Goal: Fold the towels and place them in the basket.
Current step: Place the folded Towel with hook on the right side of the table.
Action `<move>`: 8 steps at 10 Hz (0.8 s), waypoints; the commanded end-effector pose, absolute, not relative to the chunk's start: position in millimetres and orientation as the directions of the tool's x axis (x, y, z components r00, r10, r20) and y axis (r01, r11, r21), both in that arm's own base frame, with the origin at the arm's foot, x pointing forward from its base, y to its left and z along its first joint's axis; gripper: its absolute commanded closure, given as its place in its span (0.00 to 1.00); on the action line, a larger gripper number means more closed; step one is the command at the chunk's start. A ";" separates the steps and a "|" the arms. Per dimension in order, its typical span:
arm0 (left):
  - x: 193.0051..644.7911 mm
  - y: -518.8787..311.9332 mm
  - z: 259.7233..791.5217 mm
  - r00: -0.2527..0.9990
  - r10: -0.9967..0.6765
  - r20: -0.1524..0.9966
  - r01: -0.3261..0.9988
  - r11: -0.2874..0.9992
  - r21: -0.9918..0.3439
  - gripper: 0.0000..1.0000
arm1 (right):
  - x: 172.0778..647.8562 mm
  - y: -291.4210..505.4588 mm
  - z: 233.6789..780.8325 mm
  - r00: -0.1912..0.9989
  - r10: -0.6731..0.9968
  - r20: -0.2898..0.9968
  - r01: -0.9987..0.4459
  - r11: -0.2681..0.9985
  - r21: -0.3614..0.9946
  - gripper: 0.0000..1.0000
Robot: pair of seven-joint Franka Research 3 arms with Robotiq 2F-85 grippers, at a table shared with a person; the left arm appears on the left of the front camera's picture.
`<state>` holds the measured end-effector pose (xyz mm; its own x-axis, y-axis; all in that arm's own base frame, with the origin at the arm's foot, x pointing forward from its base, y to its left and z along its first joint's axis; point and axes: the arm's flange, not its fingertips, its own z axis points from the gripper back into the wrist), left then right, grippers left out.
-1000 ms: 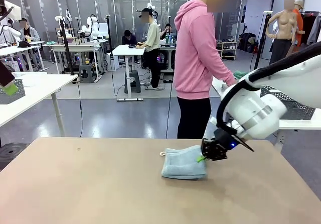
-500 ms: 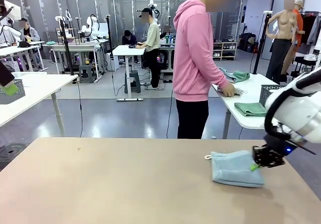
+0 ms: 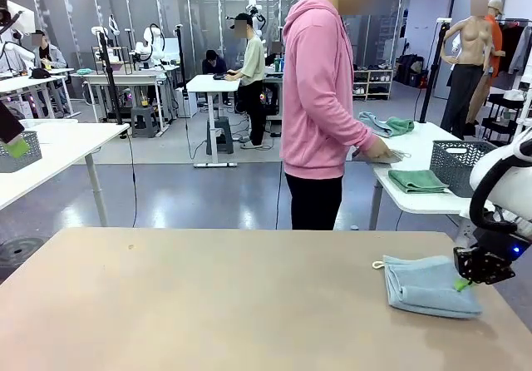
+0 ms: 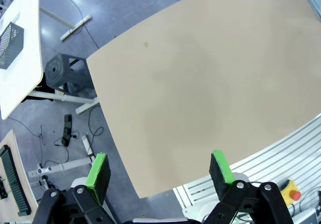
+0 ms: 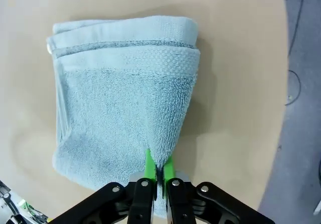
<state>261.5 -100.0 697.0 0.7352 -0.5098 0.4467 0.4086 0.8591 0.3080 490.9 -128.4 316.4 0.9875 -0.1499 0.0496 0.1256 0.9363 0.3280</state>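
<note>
A pale grey-blue towel (image 3: 428, 286), folded, lies on the tan table (image 3: 208, 304) near its right edge, its white loop pointing left. My right gripper (image 3: 460, 284) is at the towel's right edge. In the right wrist view the green pads (image 5: 149, 168) pinch a fold of the towel (image 5: 125, 93) between them. My left gripper (image 4: 159, 176) hangs open high above the table's left part, with nothing between its fingers. A dark mesh basket (image 3: 461, 165) stands on a white side table at the back right.
A person in a pink hoodie (image 3: 320, 96) stands beyond the far edge with a hand on the white side table (image 3: 416, 150), where a folded green towel (image 3: 418, 180) lies. Another mesh basket (image 3: 21, 150) sits on a table at the left.
My right gripper has dragged the folded towel from the table's middle to its right edge. The left gripper has stayed open.
</note>
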 end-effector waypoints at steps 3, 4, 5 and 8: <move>262.1 -101.1 696.5 0.734 -0.506 0.454 0.398 0.861 0.316 0.00 | 496.0 -128.8 352.6 0.993 -0.111 0.032 0.102 0.973 0.206 0.27; 262.1 -101.1 696.5 0.734 -0.506 0.454 0.398 0.861 0.316 0.00 | 496.0 -128.4 359.8 0.994 -0.103 0.023 0.097 0.980 0.173 0.09; 262.1 -101.1 696.5 0.734 -0.506 0.454 0.398 0.861 0.316 0.00 | 493.8 -125.7 369.8 0.996 -0.091 0.017 0.087 0.985 0.148 0.00; 262.1 -101.1 696.5 0.734 -0.506 0.454 0.398 0.861 0.316 0.00 | 489.3 -108.9 396.9 0.997 -0.069 0.040 0.065 0.993 0.099 0.07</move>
<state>261.4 -100.1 697.0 0.7350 -0.5102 0.4467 0.4090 0.8590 0.3080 492.4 -119.1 390.0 0.9974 -0.0517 0.0493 0.0449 0.9905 0.1299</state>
